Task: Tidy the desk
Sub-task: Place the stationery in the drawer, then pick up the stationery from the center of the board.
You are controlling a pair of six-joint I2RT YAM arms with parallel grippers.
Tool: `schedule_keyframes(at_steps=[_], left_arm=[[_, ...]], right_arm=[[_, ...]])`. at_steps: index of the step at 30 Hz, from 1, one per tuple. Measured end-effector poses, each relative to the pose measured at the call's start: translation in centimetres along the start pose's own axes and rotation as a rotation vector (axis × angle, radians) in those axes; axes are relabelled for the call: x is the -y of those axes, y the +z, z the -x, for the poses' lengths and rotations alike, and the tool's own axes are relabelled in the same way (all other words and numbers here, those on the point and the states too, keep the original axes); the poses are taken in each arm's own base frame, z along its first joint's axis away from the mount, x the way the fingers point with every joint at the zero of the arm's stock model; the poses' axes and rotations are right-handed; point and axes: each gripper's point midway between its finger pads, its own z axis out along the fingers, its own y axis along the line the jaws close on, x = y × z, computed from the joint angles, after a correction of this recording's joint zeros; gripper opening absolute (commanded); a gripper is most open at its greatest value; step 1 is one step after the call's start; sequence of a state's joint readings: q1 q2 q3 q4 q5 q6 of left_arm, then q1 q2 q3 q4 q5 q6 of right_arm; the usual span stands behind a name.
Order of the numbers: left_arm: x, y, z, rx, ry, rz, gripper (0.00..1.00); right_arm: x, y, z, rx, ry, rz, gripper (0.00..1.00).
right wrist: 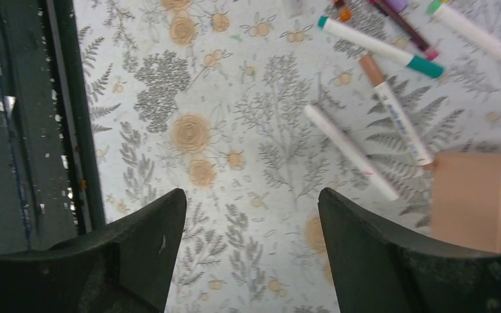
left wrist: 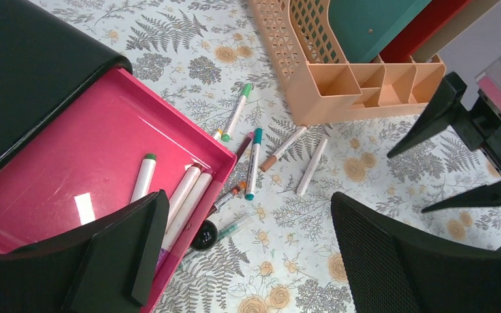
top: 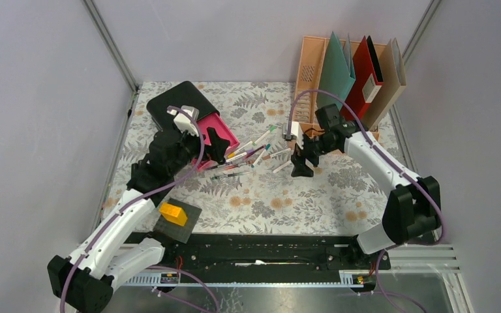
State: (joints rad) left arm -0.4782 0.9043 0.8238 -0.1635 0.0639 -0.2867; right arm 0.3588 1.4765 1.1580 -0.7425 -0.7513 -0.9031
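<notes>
Desk: fills the middle of the top view, under everything.
Peach file rack: stands at 1 o'clock.
Black drawer box: sits at 10 o'clock, with pink drawer open, several markers inside.
Left gripper: hangs over the drawer's rim, jaws wide, holds nothing.
Right gripper: hovers just right of centre, jaws wide, empty.
Loose markers: lie scattered between both grippers.
</notes>
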Motion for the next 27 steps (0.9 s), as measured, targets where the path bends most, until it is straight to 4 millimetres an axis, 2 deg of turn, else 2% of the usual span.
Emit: schedule_keyframes(at_steps=[13, 19, 27], left_arm=[[-0.8, -1.0, 0.0, -0.023, -0.008, -0.032, 0.99], [-1.9, -1.4, -0.4, -0.039, 0.02, -0.002, 0.99], [-2.7, -2.1, -0.7, -0.014, 0.023, 0.016, 0.99]], right_arm=[[7.7, -0.2, 4.7, -0.049, -0.218, -0.032, 0.83], [10.9, 1.3, 5.4, -0.085, -0.307, -0.011, 0.93], [14.2, 4.7, 6.8, -0.137, -0.501, 0.065, 0.99]])
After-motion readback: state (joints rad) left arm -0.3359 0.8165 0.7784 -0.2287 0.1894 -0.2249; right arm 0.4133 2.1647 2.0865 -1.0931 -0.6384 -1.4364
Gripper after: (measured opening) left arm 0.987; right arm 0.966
